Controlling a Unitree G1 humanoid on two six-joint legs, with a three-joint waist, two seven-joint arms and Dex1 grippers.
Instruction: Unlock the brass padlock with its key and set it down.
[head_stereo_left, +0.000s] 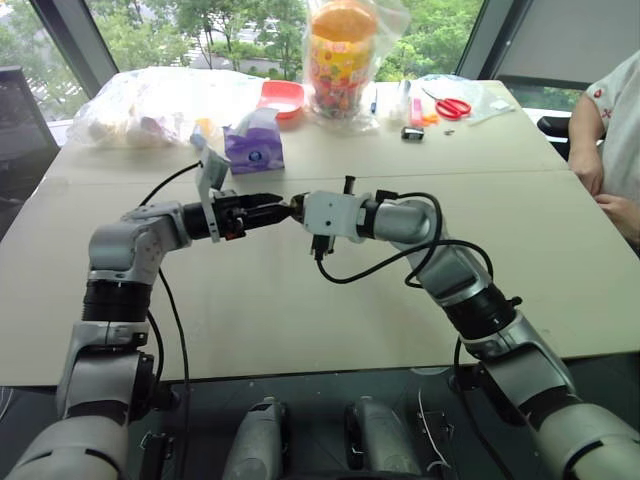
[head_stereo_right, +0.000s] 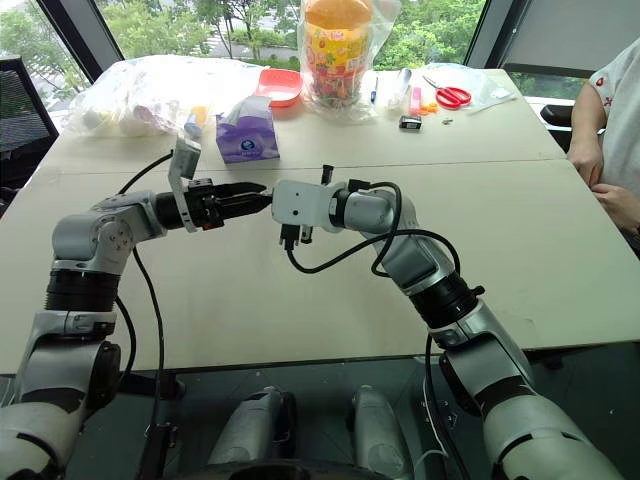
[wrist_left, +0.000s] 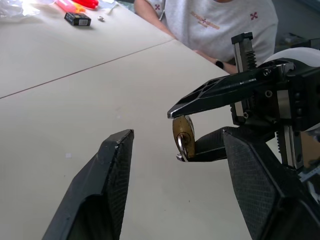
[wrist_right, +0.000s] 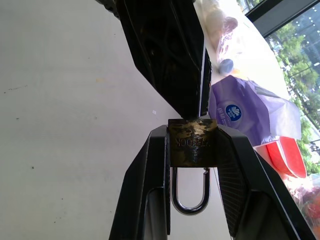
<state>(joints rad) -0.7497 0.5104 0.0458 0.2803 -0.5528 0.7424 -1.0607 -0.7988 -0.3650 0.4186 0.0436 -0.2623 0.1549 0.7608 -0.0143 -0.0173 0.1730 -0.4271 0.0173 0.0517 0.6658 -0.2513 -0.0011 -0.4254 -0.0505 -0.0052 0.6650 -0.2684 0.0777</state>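
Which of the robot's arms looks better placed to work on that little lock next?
The left, probably. The right gripper is shut on the brass padlock, so it's busy holding. The left gripper, fingers apart, faces the padlock's end close up, though I can't make out a key.

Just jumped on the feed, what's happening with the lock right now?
The right gripper is clamped on the brass padlock, held above the table with the shackle pointing back toward its own wrist. The left gripper is right in front of it, fingers parted, its tips at the lock's body. I can't make out the key in any view, but the shackle looks popped out, so the lock appears open. A person sits at the table's right edge.
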